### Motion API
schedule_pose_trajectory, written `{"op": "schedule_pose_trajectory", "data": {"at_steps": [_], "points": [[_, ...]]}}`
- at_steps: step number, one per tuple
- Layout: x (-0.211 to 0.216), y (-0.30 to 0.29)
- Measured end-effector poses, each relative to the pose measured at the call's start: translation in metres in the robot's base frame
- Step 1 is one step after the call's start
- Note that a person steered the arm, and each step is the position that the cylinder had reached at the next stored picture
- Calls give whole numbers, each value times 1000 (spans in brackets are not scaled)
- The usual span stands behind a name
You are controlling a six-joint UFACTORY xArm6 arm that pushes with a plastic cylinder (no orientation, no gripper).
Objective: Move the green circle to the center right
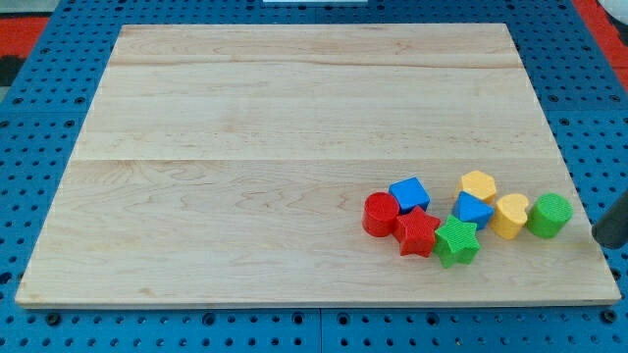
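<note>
The green circle (549, 215) sits low on the view's right side of the wooden worktop (294, 118), touching a yellow heart-like block (510, 215). My tip (604, 238) is just off the worktop's right edge, beside the green circle but apart from it. There is no pincer here — only the rod, holding nothing. The step in hand looks like getting into place. Next, I think my tip must go below the circle and push it up toward the middle right. No boxes or bowls are here.
</note>
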State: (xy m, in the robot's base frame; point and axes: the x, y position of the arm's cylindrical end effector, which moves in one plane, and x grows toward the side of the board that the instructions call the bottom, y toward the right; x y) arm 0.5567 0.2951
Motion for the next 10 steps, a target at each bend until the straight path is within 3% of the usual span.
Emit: {"op": "schedule_pose_trajectory", "data": {"at_steps": [1, 2, 5, 7, 8, 10], "points": [[-12, -32], [-52, -57], [-53, -33], [-63, -132], [-103, -123], [-103, -91]]}}
